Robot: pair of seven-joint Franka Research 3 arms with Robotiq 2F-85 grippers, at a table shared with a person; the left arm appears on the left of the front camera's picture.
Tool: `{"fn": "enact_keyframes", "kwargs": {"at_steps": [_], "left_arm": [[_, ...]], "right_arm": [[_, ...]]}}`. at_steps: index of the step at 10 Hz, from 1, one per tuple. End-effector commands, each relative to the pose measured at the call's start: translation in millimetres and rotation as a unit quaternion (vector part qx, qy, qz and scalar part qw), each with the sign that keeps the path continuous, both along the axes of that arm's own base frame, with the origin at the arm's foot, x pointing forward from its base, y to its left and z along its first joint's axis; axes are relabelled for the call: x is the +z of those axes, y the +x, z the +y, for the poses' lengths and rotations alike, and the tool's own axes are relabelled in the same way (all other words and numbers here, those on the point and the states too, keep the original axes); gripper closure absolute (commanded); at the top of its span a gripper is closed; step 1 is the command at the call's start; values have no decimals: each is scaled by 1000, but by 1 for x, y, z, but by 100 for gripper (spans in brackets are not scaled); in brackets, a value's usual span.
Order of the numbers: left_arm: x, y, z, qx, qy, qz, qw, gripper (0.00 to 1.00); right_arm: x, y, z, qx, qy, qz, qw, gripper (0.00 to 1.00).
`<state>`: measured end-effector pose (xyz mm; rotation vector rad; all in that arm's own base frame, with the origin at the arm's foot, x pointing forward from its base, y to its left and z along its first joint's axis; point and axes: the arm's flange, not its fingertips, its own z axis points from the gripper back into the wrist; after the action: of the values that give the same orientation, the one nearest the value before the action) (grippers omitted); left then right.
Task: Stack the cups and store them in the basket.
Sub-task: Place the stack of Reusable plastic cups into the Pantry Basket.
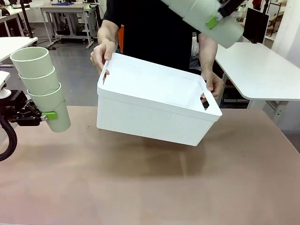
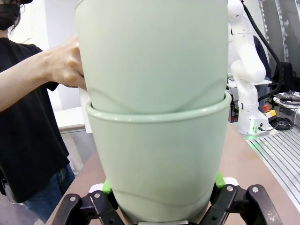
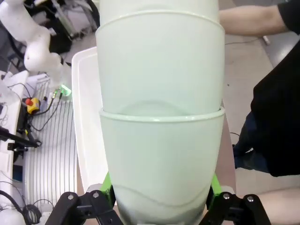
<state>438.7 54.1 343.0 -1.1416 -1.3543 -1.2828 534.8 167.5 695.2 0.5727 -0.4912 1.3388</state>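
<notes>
The brown table (image 1: 150,187) spanned the lower frame. Above it at centre, the white basket (image 1: 154,117) hung tilted, a person's hands (image 1: 104,52) gripping its ends. At left, the left gripper (image 1: 52,117) clamped a three-cup stack (image 1: 40,82). At upper right, the right gripper (image 1: 214,19) clamped a second stack (image 1: 199,14).
</notes>
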Motion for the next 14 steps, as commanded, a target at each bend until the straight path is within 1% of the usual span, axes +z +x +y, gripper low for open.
{"fn": "enact_keyframes", "kwargs": {"at_steps": [1, 2, 10, 11, 12, 14], "left_arm": [[6, -2, -1, 0, -3, -6, 1000, 15], [6, -2, -1, 0, -3, -6, 1000, 15], [6, -2, -1, 0, -3, -6, 1000, 15], [6, -2, -1, 0, -3, -6, 1000, 15], [6, -2, -1, 0, -3, -6, 1000, 15], [6, -2, -1, 0, -3, -6, 1000, 15]], "right_arm": [[-8, -29, 9, -25, 13, -29, 999, 13], [0, 0, 0, 0, 0, 0, 1000, 13], [0, 0, 0, 0, 0, 0, 1000, 13], [-8, -1, 1, -4, -2, 2, 1000, 13], [-29, -11, 16, -7, -15, -17, 1000, 13], [-48, -40, 33, -5, -28, -51, 998, 13]]}}
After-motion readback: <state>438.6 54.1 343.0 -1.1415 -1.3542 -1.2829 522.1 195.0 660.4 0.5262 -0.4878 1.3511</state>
